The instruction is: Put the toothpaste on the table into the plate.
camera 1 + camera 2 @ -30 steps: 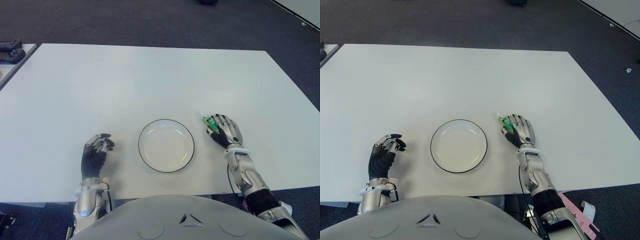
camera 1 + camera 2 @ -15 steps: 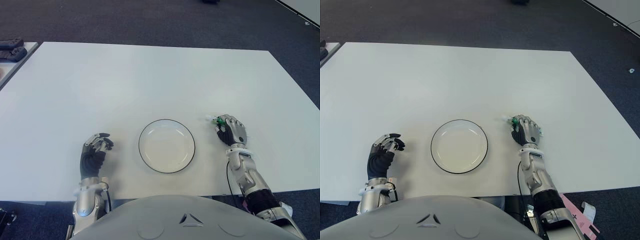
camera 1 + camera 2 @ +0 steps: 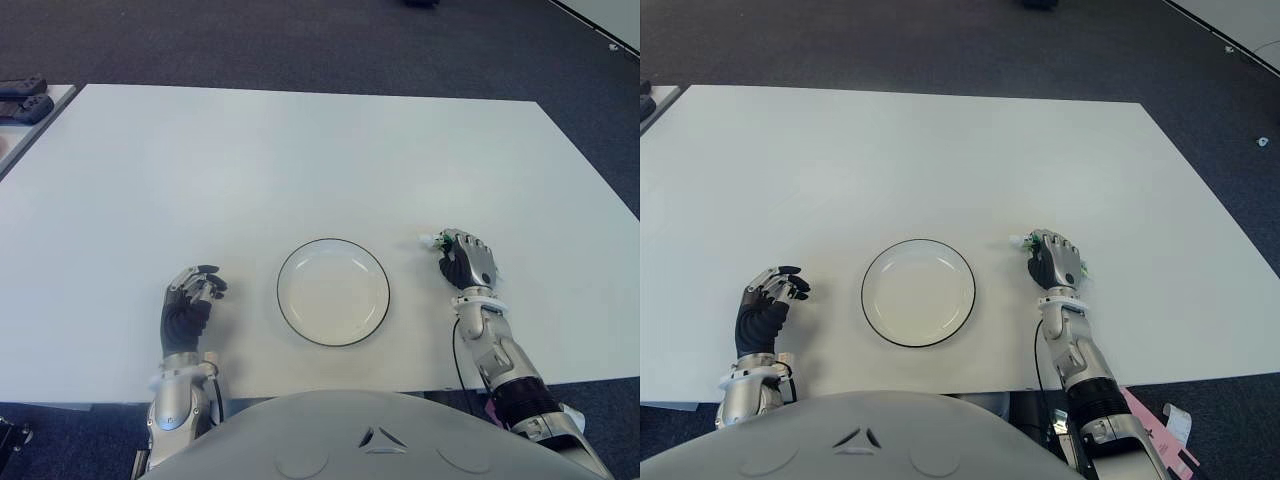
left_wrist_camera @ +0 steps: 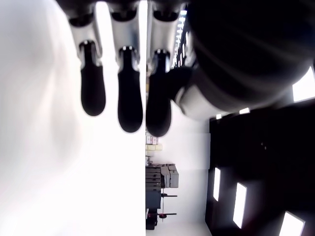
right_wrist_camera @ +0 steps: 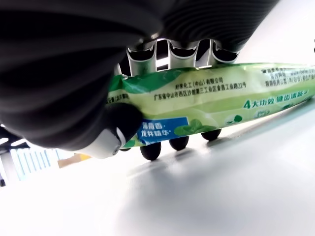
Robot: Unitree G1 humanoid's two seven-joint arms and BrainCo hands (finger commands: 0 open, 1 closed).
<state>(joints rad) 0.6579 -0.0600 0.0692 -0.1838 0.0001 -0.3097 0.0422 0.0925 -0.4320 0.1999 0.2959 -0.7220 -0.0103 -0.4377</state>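
The right hand (image 3: 467,262) shows to the right of the round white plate with a thin black rim (image 3: 286,272), on the wide white desk (image 3: 300,160), and its fingers (image 5: 150,150) are curled around the green toothpaste tube with printed lettering (image 5: 206,96). In the right wrist view the tube lies across the palm, the dark fingertips wrapping under it just above the desk surface. From the head views only the tube's white end (image 3: 430,240) pokes out of the fist on the plate's side, apart from the rim. The left hand (image 3: 188,305) shows to the left of the plate, fingers loosely bent and holding nothing. The plate has nothing on it.
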